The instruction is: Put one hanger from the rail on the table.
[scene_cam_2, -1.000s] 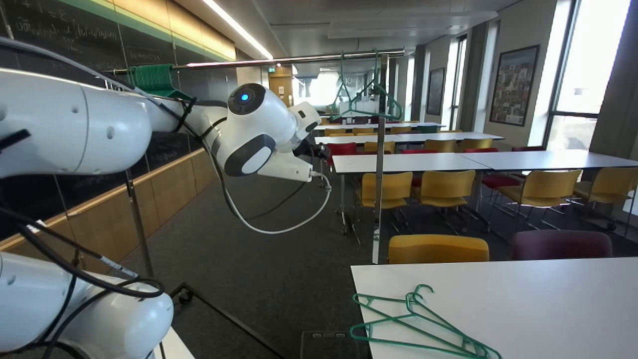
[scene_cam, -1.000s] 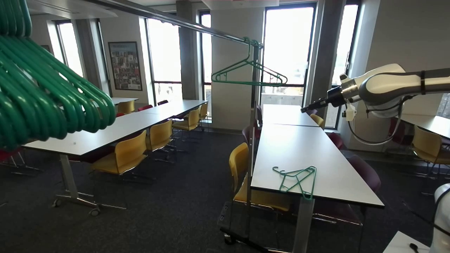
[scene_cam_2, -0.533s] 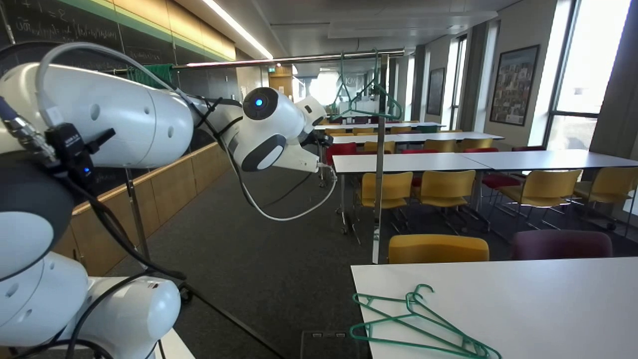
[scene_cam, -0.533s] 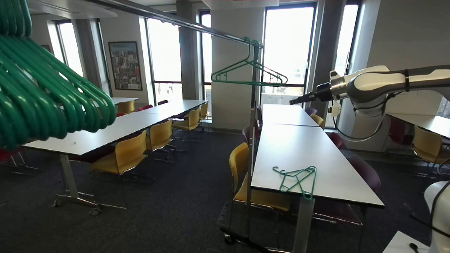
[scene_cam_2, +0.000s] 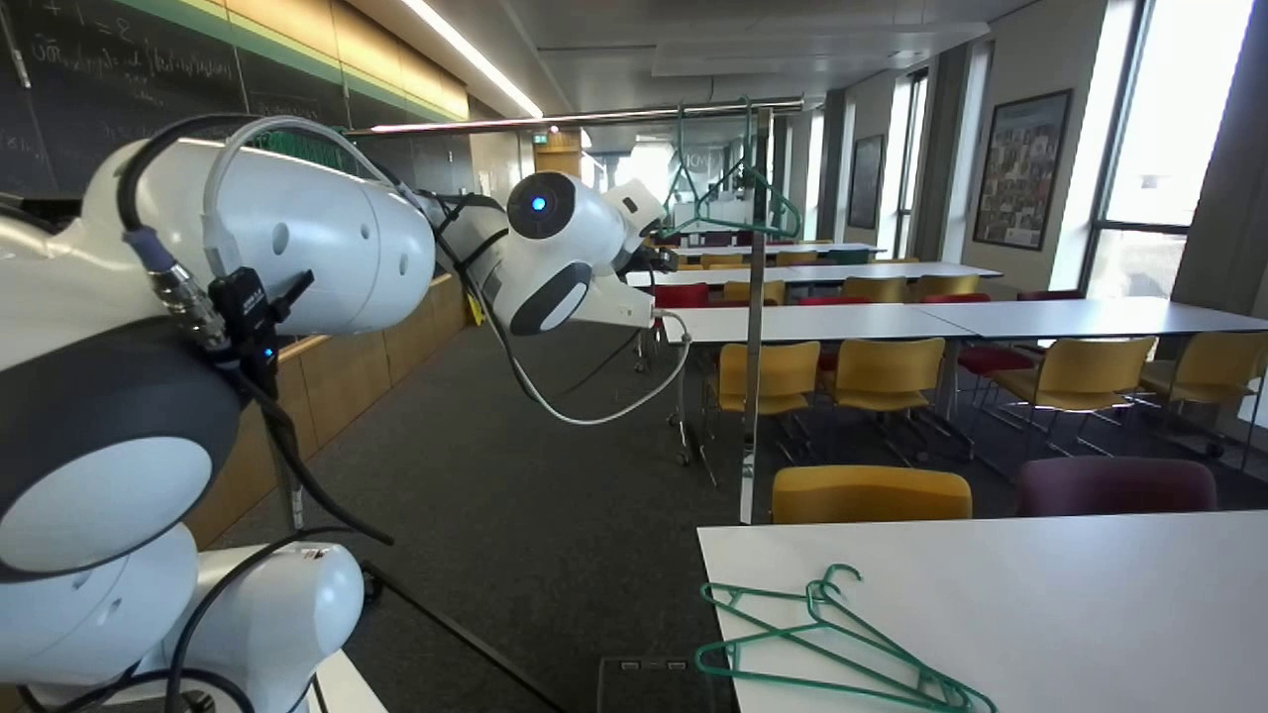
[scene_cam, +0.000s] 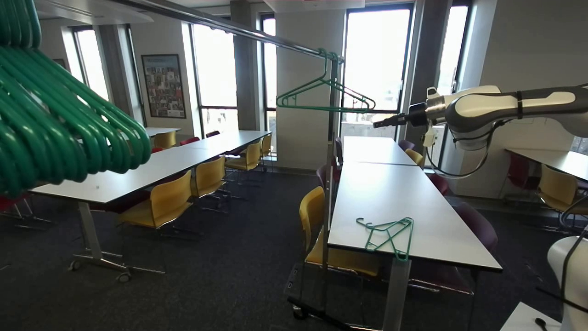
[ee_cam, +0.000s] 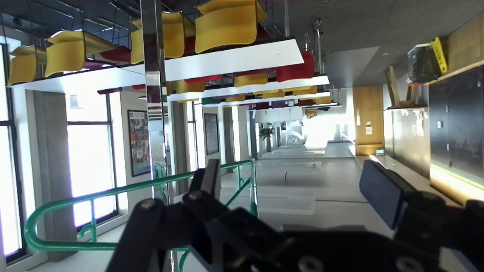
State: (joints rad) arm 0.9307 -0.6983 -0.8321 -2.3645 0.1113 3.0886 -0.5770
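Note:
Two thin green hangers (scene_cam: 321, 109) hang close together near the end of the grey metal rail (scene_cam: 257, 35); both also show in an exterior view, the hangers (scene_cam_2: 783, 232) and the rail (scene_cam_2: 594, 120). In the wrist view a hanger (ee_cam: 102, 194) passes behind the left finger. My gripper (ee_cam: 297, 181) is open, with nothing between its fingers. In an exterior view the gripper (scene_cam: 379, 123) is right of the hangers and a little lower, seemingly apart from them. It also shows as a dark shape (scene_cam_2: 659, 259). Two overlapping green hangers (scene_cam: 410, 236) lie on the near end of the white table (scene_cam: 386, 184).
The rail's upright post (scene_cam: 329, 193) stands beside the table corner; it crosses the wrist view (ee_cam: 153, 87). A bundle of thick glossy green hangers (scene_cam: 69, 119) hangs at the rail's other end. Yellow chairs (scene_cam: 312, 207) flank the tables. A white table (scene_cam: 523, 317) shows by the robot base.
The arm has moved towards the hanging hangers: leftward in an exterior view where they hang left of it, rightward and slightly up where they hang right. The hangers look unmoved.

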